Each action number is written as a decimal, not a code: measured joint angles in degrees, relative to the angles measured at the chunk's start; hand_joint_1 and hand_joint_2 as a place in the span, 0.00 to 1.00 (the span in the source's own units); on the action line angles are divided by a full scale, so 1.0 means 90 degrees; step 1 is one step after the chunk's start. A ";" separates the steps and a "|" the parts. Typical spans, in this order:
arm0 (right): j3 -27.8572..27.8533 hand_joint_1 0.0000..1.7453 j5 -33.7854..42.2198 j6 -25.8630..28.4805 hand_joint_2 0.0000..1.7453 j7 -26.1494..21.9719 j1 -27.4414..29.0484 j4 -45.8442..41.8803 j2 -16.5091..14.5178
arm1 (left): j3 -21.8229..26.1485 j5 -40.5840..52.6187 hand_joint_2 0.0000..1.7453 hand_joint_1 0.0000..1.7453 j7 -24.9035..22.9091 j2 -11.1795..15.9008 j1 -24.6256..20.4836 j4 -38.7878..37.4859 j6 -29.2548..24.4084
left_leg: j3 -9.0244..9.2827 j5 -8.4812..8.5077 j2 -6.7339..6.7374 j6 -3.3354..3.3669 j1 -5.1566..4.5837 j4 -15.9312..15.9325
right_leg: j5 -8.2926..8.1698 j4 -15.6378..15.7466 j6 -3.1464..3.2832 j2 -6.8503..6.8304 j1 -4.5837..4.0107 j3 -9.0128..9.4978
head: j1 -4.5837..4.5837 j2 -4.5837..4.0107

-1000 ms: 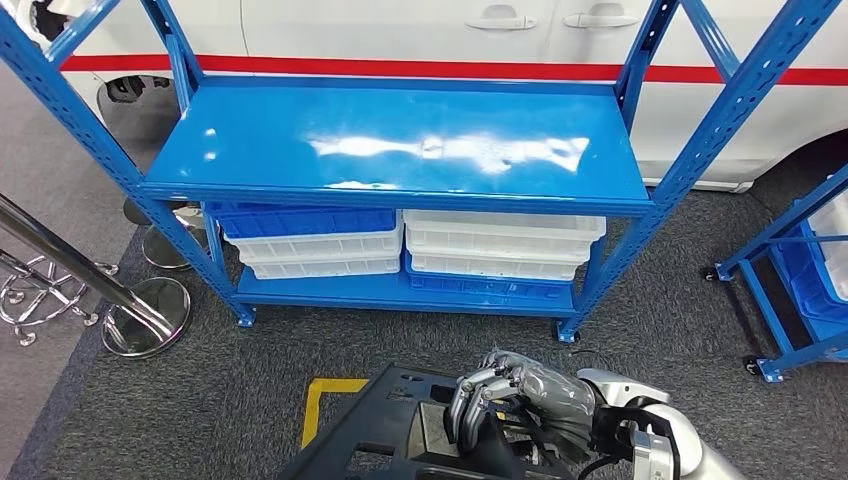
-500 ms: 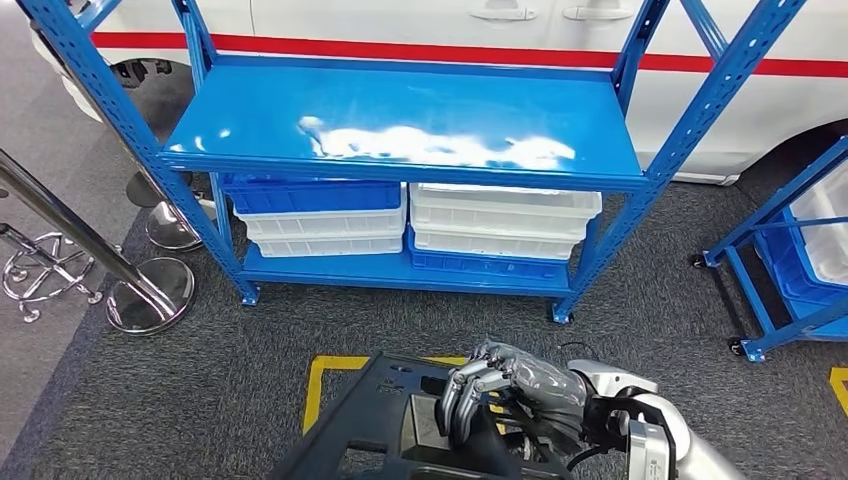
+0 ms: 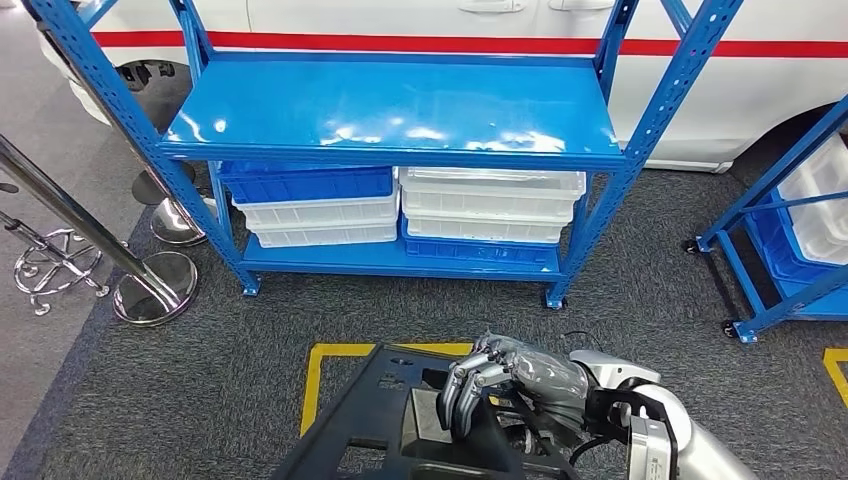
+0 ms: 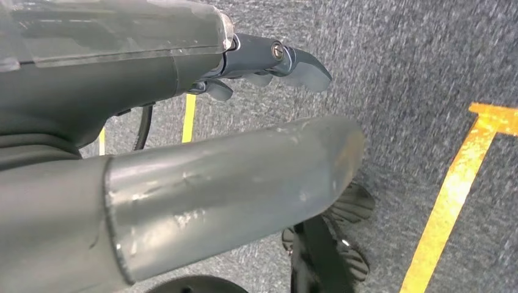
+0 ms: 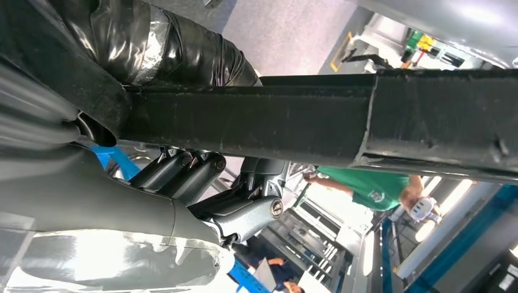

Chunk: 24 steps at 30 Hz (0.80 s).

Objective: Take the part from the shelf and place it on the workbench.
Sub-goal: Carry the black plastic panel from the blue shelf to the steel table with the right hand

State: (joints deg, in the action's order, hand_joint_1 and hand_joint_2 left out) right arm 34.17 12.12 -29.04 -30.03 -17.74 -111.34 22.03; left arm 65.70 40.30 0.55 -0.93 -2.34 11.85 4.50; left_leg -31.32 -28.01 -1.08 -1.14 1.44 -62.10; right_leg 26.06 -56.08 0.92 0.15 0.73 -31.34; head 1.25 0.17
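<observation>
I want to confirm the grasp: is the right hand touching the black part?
Touching. In the head view the right hand has its fingers curled over an edge of the black part, with no gap visible.

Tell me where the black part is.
In the head view the black part sits bottom centre, gripped by the right hand, over the yellow floor marking, in front of the blue shelf.

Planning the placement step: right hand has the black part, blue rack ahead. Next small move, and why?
Probably turn right, away from the blue metal rack. The right hand grips the black plastic part low over grey carpet, with no workbench ahead, so lowering it now would miss.
</observation>
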 joint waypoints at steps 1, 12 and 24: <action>0.0002 0.97 -0.0006 -0.0007 1.00 0.0001 -0.0033 0.0000 0.0000 | 0.0000 0.0001 0.00 0.00 -0.0001 0.0002 0.0005 0.0000 -0.0008 | 0.0227 0.0031 -0.0092 0.0016 0.0005 0.0362 | -0.0023 -0.0012 -0.0035 0.0029 -0.0004 -0.0023 | -0.0001 0.0000; 0.0032 0.97 -0.0087 0.0006 1.00 -0.0003 -0.0132 0.0005 0.0005 | 0.0000 0.0010 0.00 0.00 -0.0007 -0.0001 0.0000 0.0000 -0.0007 | 0.0162 0.0108 0.0366 0.0334 -0.0042 0.0719 | 0.0814 -0.1851 -0.0311 0.0031 0.0015 -0.0859 | -0.0008 0.0000; 0.0052 0.97 -0.0080 -0.0056 1.00 0.0008 -0.0274 0.0025 0.0008 | 0.0000 0.0075 0.00 0.00 0.0015 0.0009 -0.0034 -0.0002 -0.0096 | -0.0271 -0.0533 0.0278 0.0093 -0.0084 -0.0291 | -0.0029 0.0067 0.0122 -0.0125 -0.0064 0.0044 | -0.0005 0.0000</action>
State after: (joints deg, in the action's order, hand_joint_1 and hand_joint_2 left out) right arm 34.64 11.41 -29.54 -29.96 -20.20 -111.11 22.10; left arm 65.70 40.98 0.68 -0.85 -2.65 11.82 3.64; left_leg -33.76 -32.80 1.42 -0.30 0.68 -64.72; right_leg 25.81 -55.48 2.02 -0.98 0.16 -30.94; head 1.20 0.17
